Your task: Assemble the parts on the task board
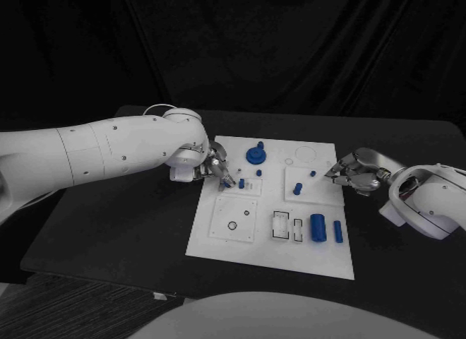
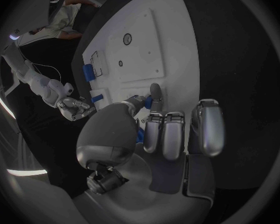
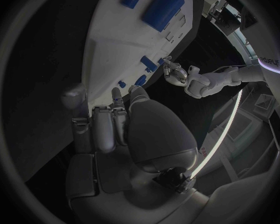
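The white task board (image 1: 225, 236) lies mid-table. My left hand (image 1: 214, 169) reaches over its left edge. In the left wrist view this hand (image 2: 171, 134) pinches a small blue peg (image 2: 148, 102) between thumb and a finger, at a small square plate (image 1: 251, 186) on the board (image 2: 146, 50). My right hand (image 1: 355, 171) hovers at the board's right edge with fingers curled in and nothing in them (image 3: 115, 129). A blue knob (image 1: 256, 154) stands near the far edge. A short blue peg (image 1: 298, 188) and a tiny blue piece (image 1: 311, 172) sit near the right hand.
A thick blue cylinder (image 1: 318, 227) and a thinner one (image 1: 338, 231) lie on the board's near right. A square plate with a ring hole (image 1: 234, 219) and slotted frames (image 1: 289, 226) sit near the front. Black table (image 1: 121, 226) surrounds the board.
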Controlling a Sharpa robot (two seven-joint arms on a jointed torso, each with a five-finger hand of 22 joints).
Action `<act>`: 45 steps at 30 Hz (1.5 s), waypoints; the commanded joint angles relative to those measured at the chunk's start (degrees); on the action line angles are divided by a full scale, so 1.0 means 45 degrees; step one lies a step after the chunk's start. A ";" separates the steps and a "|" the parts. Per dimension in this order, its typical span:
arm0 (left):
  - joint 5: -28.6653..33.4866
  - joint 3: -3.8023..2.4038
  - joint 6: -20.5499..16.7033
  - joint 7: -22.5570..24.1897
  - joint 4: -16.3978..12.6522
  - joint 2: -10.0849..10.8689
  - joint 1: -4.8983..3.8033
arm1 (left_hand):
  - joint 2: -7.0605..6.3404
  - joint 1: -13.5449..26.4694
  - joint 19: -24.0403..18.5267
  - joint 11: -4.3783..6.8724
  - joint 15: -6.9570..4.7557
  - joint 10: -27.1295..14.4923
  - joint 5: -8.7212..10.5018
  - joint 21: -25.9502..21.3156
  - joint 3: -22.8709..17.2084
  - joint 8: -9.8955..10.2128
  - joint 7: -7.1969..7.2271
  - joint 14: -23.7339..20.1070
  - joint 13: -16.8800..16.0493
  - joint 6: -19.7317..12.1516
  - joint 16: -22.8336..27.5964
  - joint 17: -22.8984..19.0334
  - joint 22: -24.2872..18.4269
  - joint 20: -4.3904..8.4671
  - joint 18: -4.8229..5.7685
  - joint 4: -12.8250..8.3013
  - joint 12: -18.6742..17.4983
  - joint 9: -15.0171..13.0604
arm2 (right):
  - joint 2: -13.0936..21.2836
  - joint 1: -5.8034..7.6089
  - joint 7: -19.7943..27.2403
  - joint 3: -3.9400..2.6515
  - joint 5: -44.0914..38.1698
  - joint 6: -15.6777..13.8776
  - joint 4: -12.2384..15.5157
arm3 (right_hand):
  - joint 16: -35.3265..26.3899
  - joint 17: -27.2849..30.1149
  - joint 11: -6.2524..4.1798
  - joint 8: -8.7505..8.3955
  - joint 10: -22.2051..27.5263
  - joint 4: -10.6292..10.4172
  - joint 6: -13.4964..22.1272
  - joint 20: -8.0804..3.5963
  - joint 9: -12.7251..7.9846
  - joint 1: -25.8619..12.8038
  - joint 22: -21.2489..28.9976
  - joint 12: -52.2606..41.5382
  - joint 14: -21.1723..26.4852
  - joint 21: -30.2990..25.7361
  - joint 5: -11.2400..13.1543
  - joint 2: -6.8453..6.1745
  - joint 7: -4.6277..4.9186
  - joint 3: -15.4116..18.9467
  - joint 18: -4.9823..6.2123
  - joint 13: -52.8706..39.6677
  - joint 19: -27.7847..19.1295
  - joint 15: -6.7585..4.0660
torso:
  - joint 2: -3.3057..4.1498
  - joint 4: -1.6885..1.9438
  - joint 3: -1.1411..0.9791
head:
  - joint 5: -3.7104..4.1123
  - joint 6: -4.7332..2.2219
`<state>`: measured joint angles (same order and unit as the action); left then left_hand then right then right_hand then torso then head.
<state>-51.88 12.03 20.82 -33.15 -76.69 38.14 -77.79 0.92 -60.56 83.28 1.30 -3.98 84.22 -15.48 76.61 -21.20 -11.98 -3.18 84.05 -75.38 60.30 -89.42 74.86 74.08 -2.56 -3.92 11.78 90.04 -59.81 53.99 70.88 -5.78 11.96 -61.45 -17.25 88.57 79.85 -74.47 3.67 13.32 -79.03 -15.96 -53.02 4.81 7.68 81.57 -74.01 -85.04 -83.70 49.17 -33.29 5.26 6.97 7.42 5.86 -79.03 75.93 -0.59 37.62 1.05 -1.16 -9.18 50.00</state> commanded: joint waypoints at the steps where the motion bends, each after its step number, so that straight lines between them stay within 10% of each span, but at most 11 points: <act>1: 0.0021 0.0033 0.0189 0.0052 0.0018 -0.0034 0.0088 | 0.0124 0.0006 0.0085 -0.0107 0.0078 0.1284 0.0138 -0.0243 -0.0047 0.0408 0.0035 0.1323 -0.3248 -0.0317 -0.0130 0.3363 0.2620 -0.0040 0.0184 0.0102 -0.0009 0.0148 | 0.0006 -0.0042 -0.0222 -0.0007 -0.0062 0.0097 0.0014 | -0.0338 -0.0986 -0.0268 0.0055 -0.0253 0.0017 0.0053 0.0004 0.0004 0.0400 -0.1298 0.0439 -0.0156 -0.0281 -0.0296 0.0027 -0.0010 -0.0301 0.0372 -0.0448 -0.0077 -0.0157 | 0.0002 0.0003 0.0005 | 0.0003 0.0000; 4: 0.0021 0.0033 0.0208 0.0054 0.0033 -0.0047 0.0090 | -0.0088 0.0265 0.0080 -0.0143 0.0110 0.1284 0.0918 -0.0264 0.0352 0.0451 -0.0003 0.1323 -0.3248 -0.0286 -0.0130 0.3363 0.2618 -0.0072 0.0183 0.0377 -0.0009 0.0187 | 0.0004 -0.0046 -0.0224 -0.0007 -0.0062 0.0101 0.0012 | -0.0338 -0.0986 -0.0268 0.0055 -0.0253 0.0017 0.0053 0.0004 0.0004 0.0400 -0.1298 0.0439 -0.0156 -0.0281 -0.0296 0.0027 -0.0010 -0.0301 0.0372 -0.0448 -0.0077 -0.0157 | 0.0005 0.0005 0.0000 | 0.0001 0.0000; 18: -0.0359 0.0033 0.0294 0.0049 0.0040 -0.0023 0.0099 | -0.0146 0.1314 0.0031 -0.0208 0.0167 0.1284 0.1976 -0.0432 0.1945 0.0643 -0.0064 0.1323 -0.3248 -0.0161 -0.0130 0.3363 0.2581 -0.0133 0.0152 0.1088 -0.0009 0.0346 | 0.0008 -0.0063 -0.0229 -0.0007 -0.0062 0.0119 0.0010 | -0.0349 -0.0978 -0.0265 0.0049 -0.0245 0.0020 0.0063 0.0006 0.0004 0.0420 -0.1289 0.0446 -0.0150 -0.0325 -0.0298 0.0026 -0.0006 -0.0321 0.0379 -0.0442 -0.0094 -0.0155 | 0.0003 0.0001 0.0001 | 0.0002 0.0000; 45: -0.0585 0.0029 -0.1406 0.0489 -0.0530 0.0421 0.0093 | -0.0052 0.1828 0.0125 -0.0084 0.0064 0.1284 0.1502 -0.0304 0.3087 0.0194 0.0085 0.1323 -0.3248 0.0118 -0.0130 0.3363 0.2625 -0.0042 0.0181 0.1111 -0.0009 -0.0245 | -0.0042 -0.0083 -0.0243 -0.0007 -0.0062 0.0210 -0.0077 | -0.0349 -0.0978 -0.0265 0.0049 -0.0245 0.0020 0.0063 0.0006 0.0004 0.0420 -0.1289 0.0446 -0.0150 -0.0325 -0.0298 0.0026 -0.0006 -0.0321 0.0379 -0.0442 -0.0094 -0.0155 | 0.0003 0.0001 0.0001 | 0.0013 0.0000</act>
<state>-54.14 12.15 17.65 -32.42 -78.75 39.99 -77.53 0.88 -53.29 83.28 0.93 -3.97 84.00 -8.05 75.52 -9.10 -11.97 -2.69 84.05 -75.38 61.78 -89.42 74.87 74.08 -2.57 -3.93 16.44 90.04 -60.16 53.81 70.67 -5.99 11.96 -61.45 -16.72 88.25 78.92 -74.47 3.67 13.32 -79.03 -15.96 -53.02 4.82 7.68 81.57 -74.01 -85.04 -83.70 48.69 -33.29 5.26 6.98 7.41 5.86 -79.04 75.93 -0.59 37.63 1.05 -1.15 -9.15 50.00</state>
